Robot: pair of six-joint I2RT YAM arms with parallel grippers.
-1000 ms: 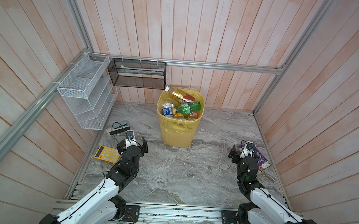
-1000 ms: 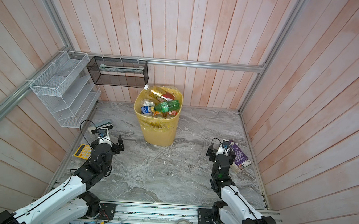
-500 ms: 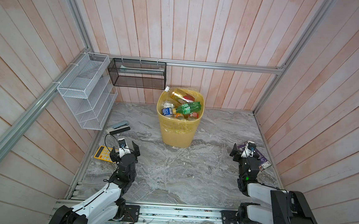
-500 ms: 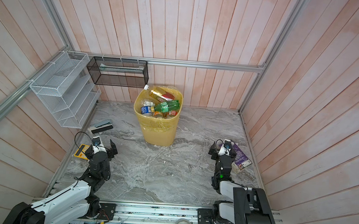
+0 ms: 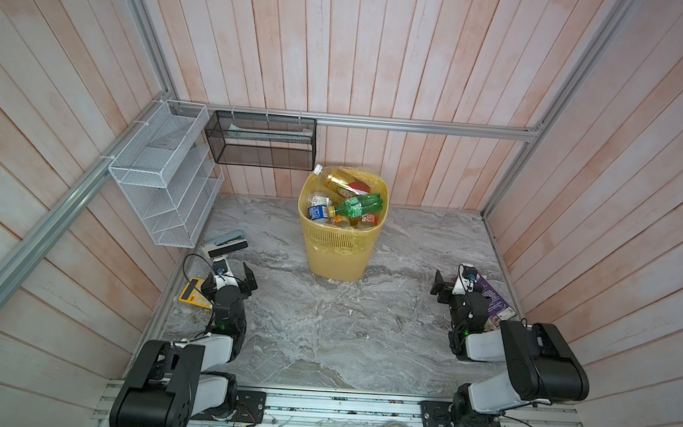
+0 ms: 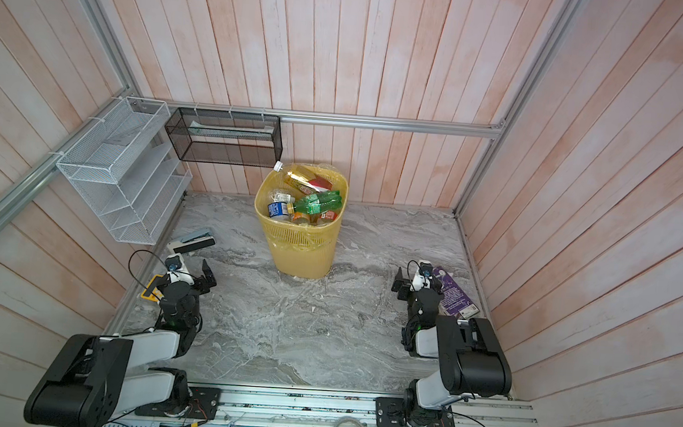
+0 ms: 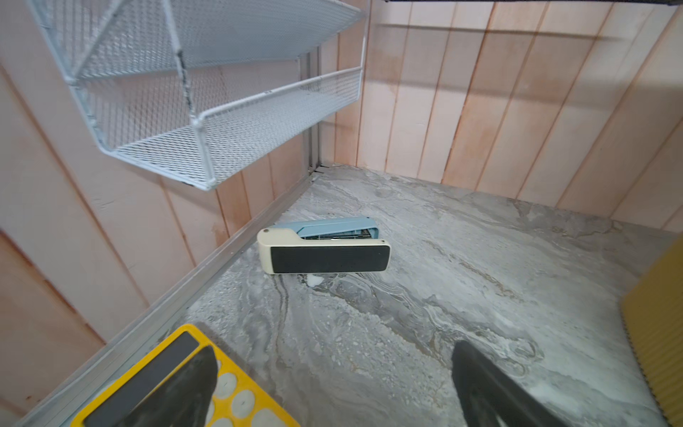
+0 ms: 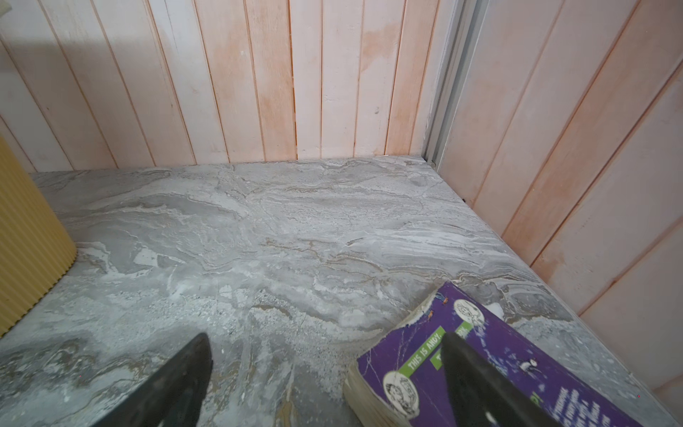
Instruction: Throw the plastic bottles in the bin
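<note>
Bottles [image 5: 359,205] fill bin [image 5: 338,260]; both jaws wide, empty.

Grey marble tabletop [image 5: 321,338] carries the bin [image 5: 338,256], stapler [image 5: 227,243], yellow calculator [image 5: 194,294], purple book [image 5: 491,299]

Calculator [image 5: 193,294], stapler [image 5: 227,244], purple book [image 5: 491,298]

A: What sort of place?
B: Looks like a robot lab cell. Boxed in by plank walls [image 5: 364,58] on three sides, edged with aluminium bars [image 5: 380,122].
A: Not a home, then?
B: Hardly. Fitted with two arms [image 5: 224,309] bolted to a slotted rail [image 5: 337,406] along the front. Laid with a marble-look floor [image 5: 322,325]. Hung with mesh racks [image 5: 159,183]; strewn with office props: stapler [image 5: 225,243], calculator [image 5: 194,294], book [image 5: 491,299].
</note>
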